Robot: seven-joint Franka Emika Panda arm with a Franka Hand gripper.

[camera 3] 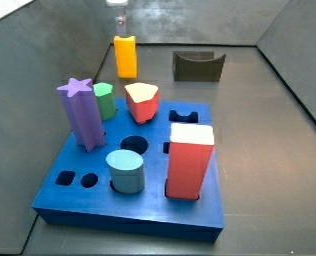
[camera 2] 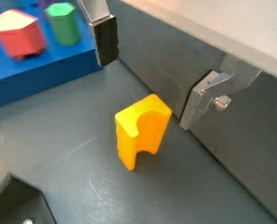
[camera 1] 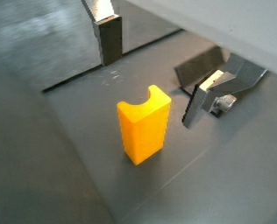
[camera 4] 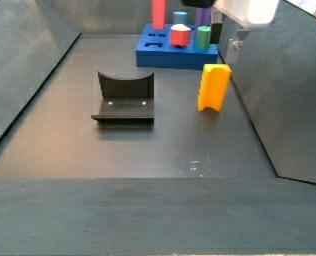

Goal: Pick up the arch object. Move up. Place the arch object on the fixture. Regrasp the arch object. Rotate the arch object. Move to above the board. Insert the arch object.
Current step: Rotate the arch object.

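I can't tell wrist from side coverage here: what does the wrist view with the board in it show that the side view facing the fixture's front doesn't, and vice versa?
Only the wrist view shows the gripper fingers close up, open and empty, above the upright arch object. Only the side view shows the whole fixture, standing apart from the arch object. Both show the arch object and part of the board.
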